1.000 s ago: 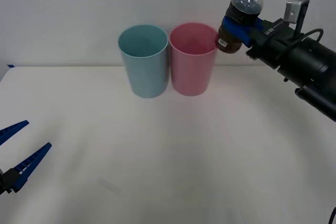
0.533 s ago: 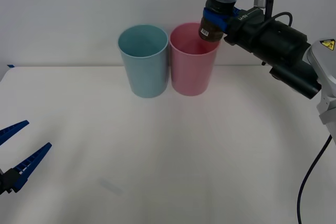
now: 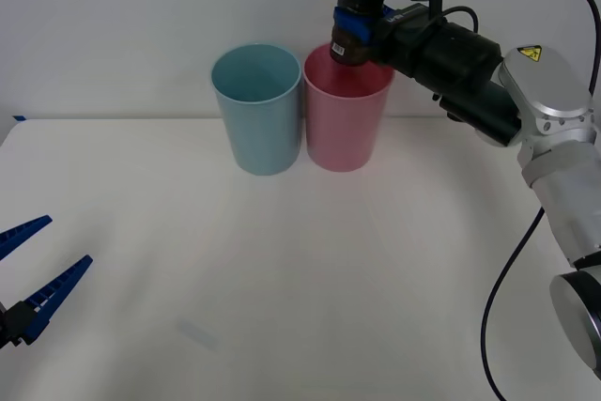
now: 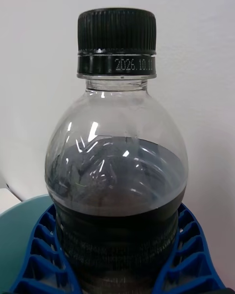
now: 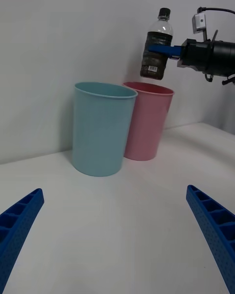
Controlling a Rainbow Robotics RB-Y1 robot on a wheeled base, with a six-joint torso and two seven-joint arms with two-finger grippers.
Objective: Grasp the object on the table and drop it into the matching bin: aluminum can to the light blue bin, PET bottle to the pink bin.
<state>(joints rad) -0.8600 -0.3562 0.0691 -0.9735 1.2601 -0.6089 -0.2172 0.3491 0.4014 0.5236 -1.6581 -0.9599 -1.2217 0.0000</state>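
Pink bin (image 3: 345,119), black-capped bottle (image 3: 359,14)

- The PET bottle (image 4: 117,176) is of clear, glossy plastic with bright reflections on its shoulder; its black cap (image 4: 116,32) is matt plastic with fine ridges around it.
- The label band (image 3: 348,49) looks like thin printed film, dark and a little shiny.
- The right gripper (image 3: 362,25) has blue ribbed plastic fingers (image 4: 41,255), matt.
- The left gripper (image 5: 117,235) has the same blue ribbed plastic.
- The pink bin (image 3: 346,119) and the light blue bin (image 3: 257,124) are smooth plastic with a soft, half-matt finish.
- The table (image 3: 300,269) is a plain white, smooth, matt surface.
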